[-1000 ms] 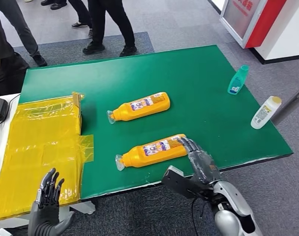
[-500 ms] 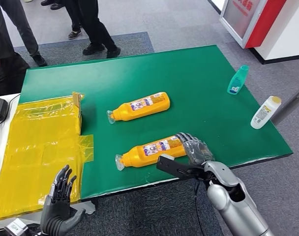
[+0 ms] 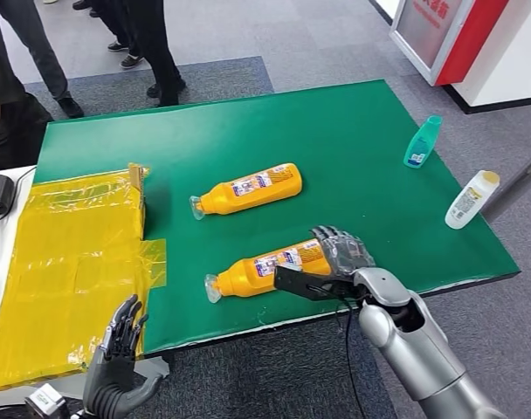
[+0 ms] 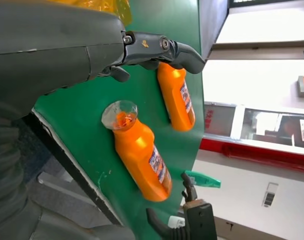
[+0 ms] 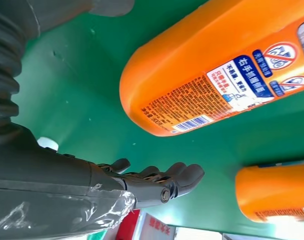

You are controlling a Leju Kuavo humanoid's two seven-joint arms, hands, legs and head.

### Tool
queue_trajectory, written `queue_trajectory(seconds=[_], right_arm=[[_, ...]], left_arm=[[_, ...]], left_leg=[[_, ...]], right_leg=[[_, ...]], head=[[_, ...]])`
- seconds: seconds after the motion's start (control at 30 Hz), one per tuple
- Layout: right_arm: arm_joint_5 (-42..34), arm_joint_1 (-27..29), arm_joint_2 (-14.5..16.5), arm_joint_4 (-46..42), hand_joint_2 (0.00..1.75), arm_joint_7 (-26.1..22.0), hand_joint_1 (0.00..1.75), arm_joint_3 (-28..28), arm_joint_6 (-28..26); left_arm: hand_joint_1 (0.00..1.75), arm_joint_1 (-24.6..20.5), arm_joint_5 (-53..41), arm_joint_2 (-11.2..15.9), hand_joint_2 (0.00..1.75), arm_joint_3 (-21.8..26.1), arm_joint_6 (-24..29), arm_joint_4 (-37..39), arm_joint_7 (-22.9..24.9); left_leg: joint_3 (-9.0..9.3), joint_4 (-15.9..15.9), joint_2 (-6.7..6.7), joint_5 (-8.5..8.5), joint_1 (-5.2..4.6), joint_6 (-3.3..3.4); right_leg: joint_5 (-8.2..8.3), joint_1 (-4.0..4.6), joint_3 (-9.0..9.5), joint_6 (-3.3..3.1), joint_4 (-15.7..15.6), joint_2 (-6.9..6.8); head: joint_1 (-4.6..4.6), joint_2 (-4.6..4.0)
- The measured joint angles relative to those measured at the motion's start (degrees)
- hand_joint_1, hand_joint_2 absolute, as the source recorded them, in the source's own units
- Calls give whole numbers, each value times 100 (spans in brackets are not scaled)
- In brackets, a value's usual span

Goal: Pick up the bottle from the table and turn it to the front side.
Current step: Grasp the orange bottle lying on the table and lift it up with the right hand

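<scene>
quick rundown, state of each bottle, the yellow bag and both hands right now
near orange bottle: lying on its side, cap on, label up
far orange bottle: lying on its side, untouched
teal bottle: standing near the table edge
white bottle: standing, near the edge
yellow bag: spread flat
right hand: open, at the near bottle's base, grip not closed
left hand: open, fingers apart, holding nothing
</scene>
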Motion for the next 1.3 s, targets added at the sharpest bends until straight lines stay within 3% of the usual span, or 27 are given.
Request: queue_trajectory(seconds=[0.77, 1.3], right_arm=[[132, -849, 126, 1168, 175, -90, 0, 488, 468], [-133, -1394, 407, 2522, 175, -300, 3, 704, 190]], left_arm=[[0, -202, 54, 161, 175, -392, 93, 279, -73], [0, -367, 154, 322, 175, -736, 213, 625, -151]], left_leg=[[-3, 0, -1, 5, 0, -2], [-2, 0, -1, 10, 0, 0]], right_leg=[[4, 0, -2, 1, 1, -1], [8, 0, -2, 2, 3, -1]], head=[[-1, 0], [0, 0]])
